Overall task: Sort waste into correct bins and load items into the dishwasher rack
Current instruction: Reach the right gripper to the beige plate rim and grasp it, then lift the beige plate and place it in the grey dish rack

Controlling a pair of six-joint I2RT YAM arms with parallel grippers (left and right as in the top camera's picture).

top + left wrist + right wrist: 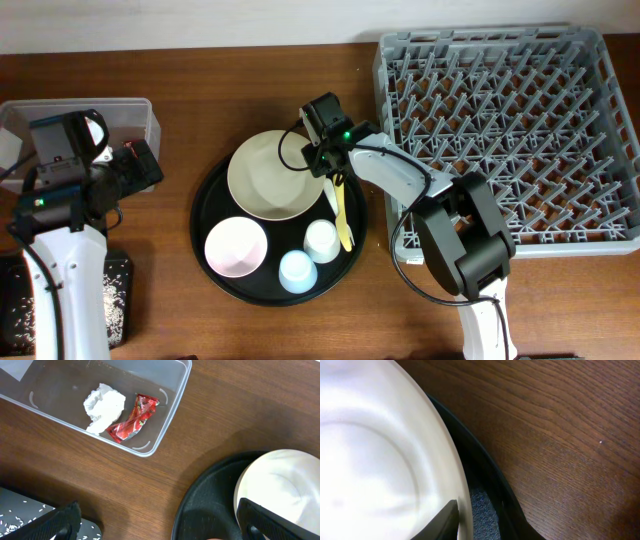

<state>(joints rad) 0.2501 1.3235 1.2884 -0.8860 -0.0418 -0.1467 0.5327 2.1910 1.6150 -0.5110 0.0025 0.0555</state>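
— Right gripper (pixel 320 160) at the rim of the cream bowl (pixel 265 178) on the round tray (pixel 198 215); whether clamped, I cannot tell.
— Wad (pixel 103 404) and wrapper (pixel 132 419) lie in the tub (pixel 176 402); rack (pixel 500 130) holds no dishes yet.

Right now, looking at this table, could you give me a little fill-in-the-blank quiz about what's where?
1. Inside the clear tub, beside the paper wad, lies a wrapper coloured ____.
2. The pink bowl, white cup and blue cup all sit on a round ____ tray.
3. The cream bowl has the ____ hand at its rim.
Missing words: red; black; right.
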